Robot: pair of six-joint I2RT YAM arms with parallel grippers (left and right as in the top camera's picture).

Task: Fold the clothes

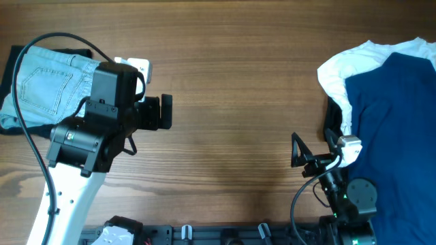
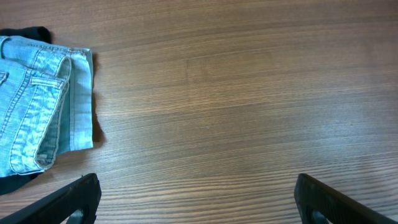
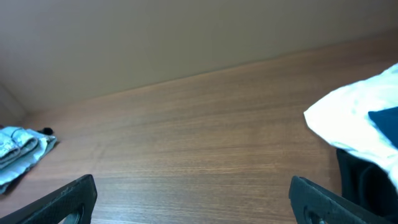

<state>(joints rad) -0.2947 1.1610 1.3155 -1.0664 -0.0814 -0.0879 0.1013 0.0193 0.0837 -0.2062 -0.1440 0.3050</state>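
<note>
Both pincers stand wide open and empty: the left pincer (image 1: pixel 163 112) near the folded light-blue denim shorts (image 1: pixel 48 82), the right pincer (image 1: pixel 300 158) beside a white garment (image 1: pixel 347 68). We find the shorts at the left end of the worktop (image 1: pixel 231 88), back pocket up, on black cloth (image 1: pixel 8 71); the arm hides their long axis. Overhead and the right wrist view show the navy garment (image 1: pixel 395 129) lying on the white garment. From the left wrist, the shorts' stitched edge faces bare wood.

Light's even and diffuse, fairly bright. Tabletop (image 1: pixel 231 88) reads matte, grain sharp in overhead and left wrist views. Only soft shadows: a thin one beside the denim shorts (image 2: pixel 37 106). Right wrist view is hazier; white garment (image 3: pixel 348 124) near blown out, edges soft.
</note>
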